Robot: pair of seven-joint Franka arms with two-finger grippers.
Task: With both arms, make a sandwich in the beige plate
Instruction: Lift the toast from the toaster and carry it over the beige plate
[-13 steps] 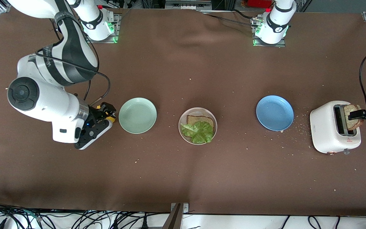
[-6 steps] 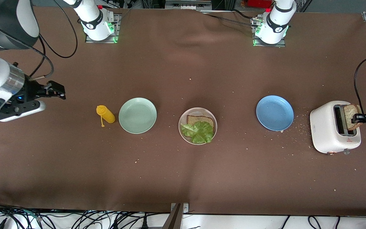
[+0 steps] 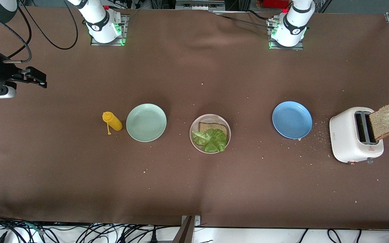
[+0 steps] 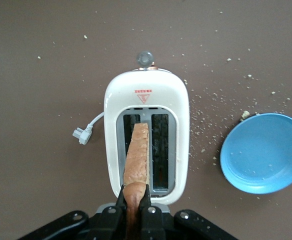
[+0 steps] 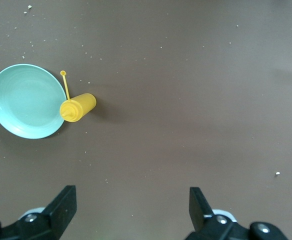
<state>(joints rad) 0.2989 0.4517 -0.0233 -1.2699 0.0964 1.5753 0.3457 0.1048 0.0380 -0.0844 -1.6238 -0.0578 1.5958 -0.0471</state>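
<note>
The right gripper [image 5: 131, 207] hangs over bare brown surface [image 5: 196, 100], jaws spread wide with nothing between them. A yellow squeeze bottle [image 5: 77, 107] stands upright, its cap dangling on a thin strap, near the rim of a mint-green plate [image 5: 23, 102]. Crumbs dot the cloth.

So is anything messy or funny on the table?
Yes. Crumbs are scattered on the cloth between the blue plate and the toaster. The yellow bottle stands upright beside the green plate, cap off on its strap.
</note>
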